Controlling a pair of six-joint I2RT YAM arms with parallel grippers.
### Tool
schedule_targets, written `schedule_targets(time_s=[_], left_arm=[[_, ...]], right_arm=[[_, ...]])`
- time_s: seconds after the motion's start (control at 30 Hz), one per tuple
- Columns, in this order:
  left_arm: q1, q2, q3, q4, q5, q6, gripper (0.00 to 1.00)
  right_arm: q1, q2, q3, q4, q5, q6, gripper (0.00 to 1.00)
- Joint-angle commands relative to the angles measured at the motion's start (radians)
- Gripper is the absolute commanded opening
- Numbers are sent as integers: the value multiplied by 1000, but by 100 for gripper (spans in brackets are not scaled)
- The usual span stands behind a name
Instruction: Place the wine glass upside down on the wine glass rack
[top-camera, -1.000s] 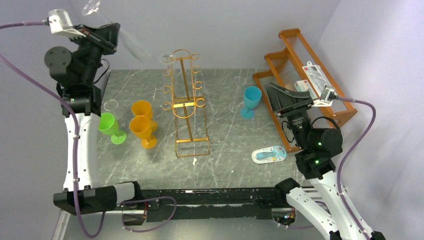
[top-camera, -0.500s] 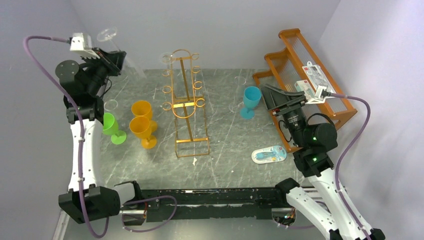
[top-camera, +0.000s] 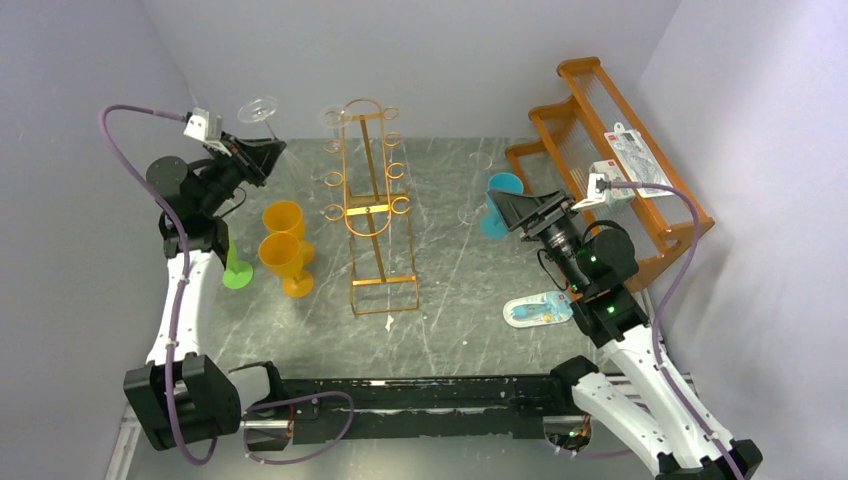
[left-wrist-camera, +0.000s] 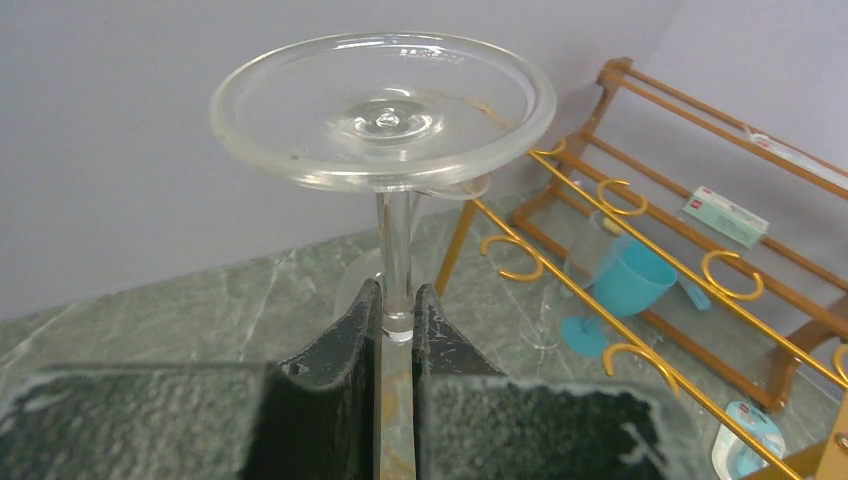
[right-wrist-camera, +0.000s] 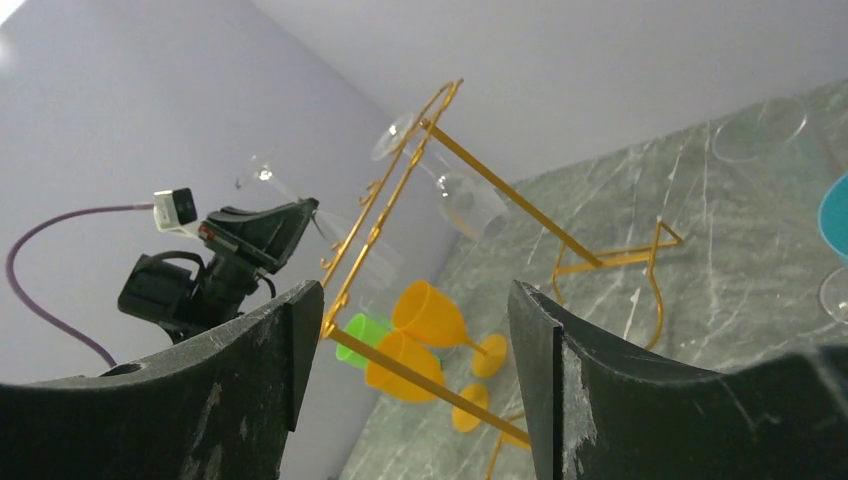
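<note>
The wine glass (left-wrist-camera: 385, 110) is pinched at its stem by the left gripper (left-wrist-camera: 397, 318), foot uppermost, just left of the wine glass rack (top-camera: 372, 200) top. A slipped stem or a foot knocked against a ring hook is the risk. The right gripper (top-camera: 508, 207) is spread, empty. Counted: two orange goblets (top-camera: 285, 255), one green goblet (top-camera: 237, 274), one teal goblet (left-wrist-camera: 628, 278).

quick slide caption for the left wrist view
Left gripper holds a clear wine glass by its stem, foot up, near the golden wire rack
</note>
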Motion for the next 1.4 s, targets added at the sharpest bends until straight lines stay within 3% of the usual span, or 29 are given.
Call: schedule_targets(time_s=[0.0,0.17,0.53,0.83,1.37], left_arm=[[0,-29,-64,289,109,-50,5],[-33,-33,-127,379,144,-44,5],[-201,24,-54,73,-21,294,5],[-201,45,-74,113,-119,301,5],[-255,123,-105,226,-35,285,5]], right_arm=[[-3,2,-22,2,-41,7,72],[-3,9,-29,4,-61,8,72],[-2,5,-36,8,-61,10,72],[-2,3,-36,3,-57,5,72],[-2,-6,-43,-3,-56,9,72]])
